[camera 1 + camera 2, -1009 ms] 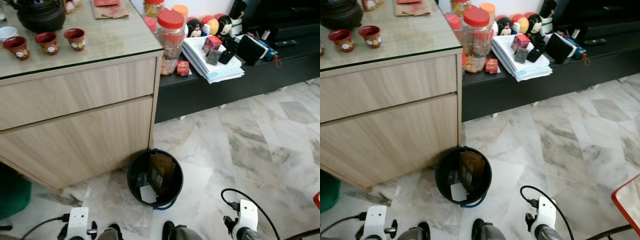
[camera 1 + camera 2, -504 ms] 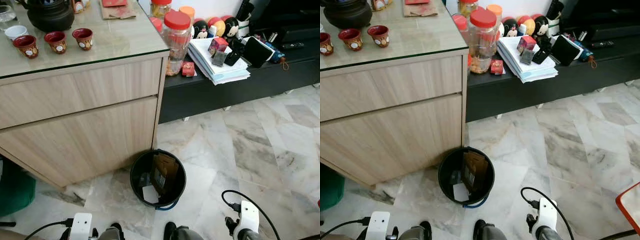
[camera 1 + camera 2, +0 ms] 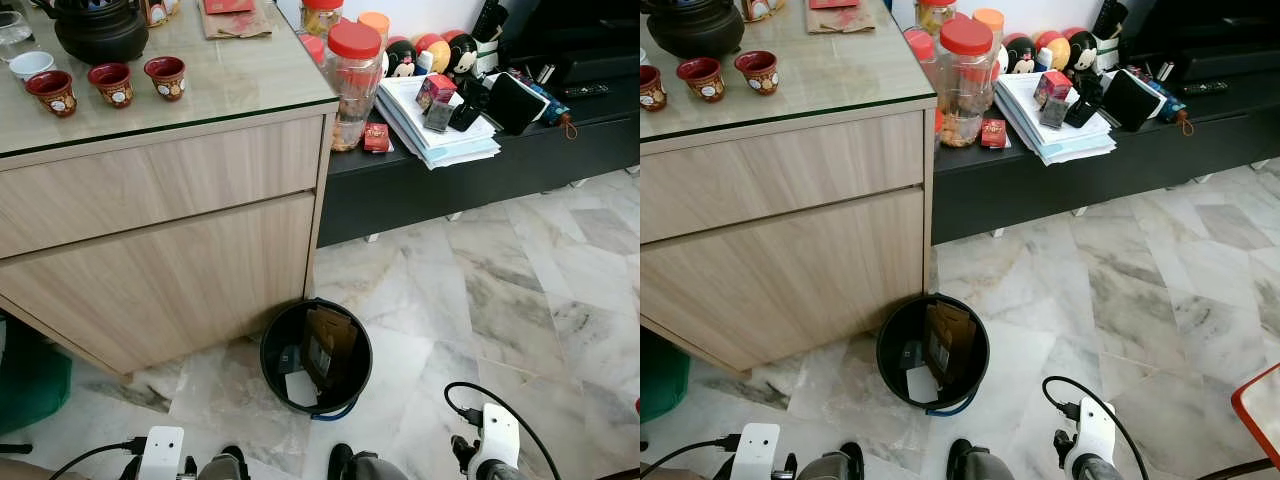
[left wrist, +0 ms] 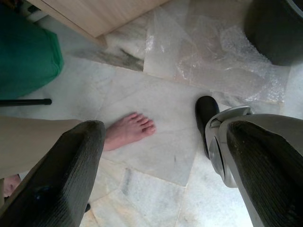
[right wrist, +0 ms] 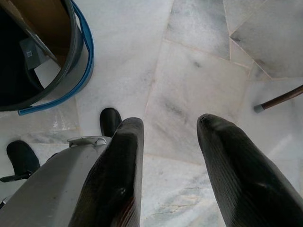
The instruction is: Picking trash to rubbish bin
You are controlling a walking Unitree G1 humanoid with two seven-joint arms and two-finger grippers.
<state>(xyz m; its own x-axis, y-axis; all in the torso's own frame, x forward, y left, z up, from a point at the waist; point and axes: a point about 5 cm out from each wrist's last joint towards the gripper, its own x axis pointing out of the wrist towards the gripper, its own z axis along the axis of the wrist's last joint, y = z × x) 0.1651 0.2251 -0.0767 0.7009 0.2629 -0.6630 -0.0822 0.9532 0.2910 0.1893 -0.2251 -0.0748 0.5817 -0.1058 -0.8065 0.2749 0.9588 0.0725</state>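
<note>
A black round rubbish bin (image 3: pixel 316 357) stands on the marble floor against the corner of the wooden cabinet, with brown cardboard (image 3: pixel 325 345) and a white paper inside. The bin's rim has a blue edge in the right wrist view (image 5: pixel 71 71). A sheet of clear bubble wrap (image 4: pixel 222 66) lies on the floor beside the bin. Both arms hang low in front of me. My left gripper (image 4: pixel 165 137) is open over bare floor with nothing between its fingers. My right gripper (image 5: pixel 170 124) is open too, just right of the bin, holding nothing.
The wooden cabinet (image 3: pixel 160 220) carries a teapot and small red cups. A low black bench (image 3: pixel 450 170) holds jars, papers and toys. A person's bare foot (image 4: pixel 129 130) stands close on my left, by a green object (image 3: pixel 30 385). A red-edged thing (image 3: pixel 1260 400) lies right.
The camera shifted a little a second ago, so the whole scene moved slightly in view. The bin, the arms and the grippers have not visibly moved.
</note>
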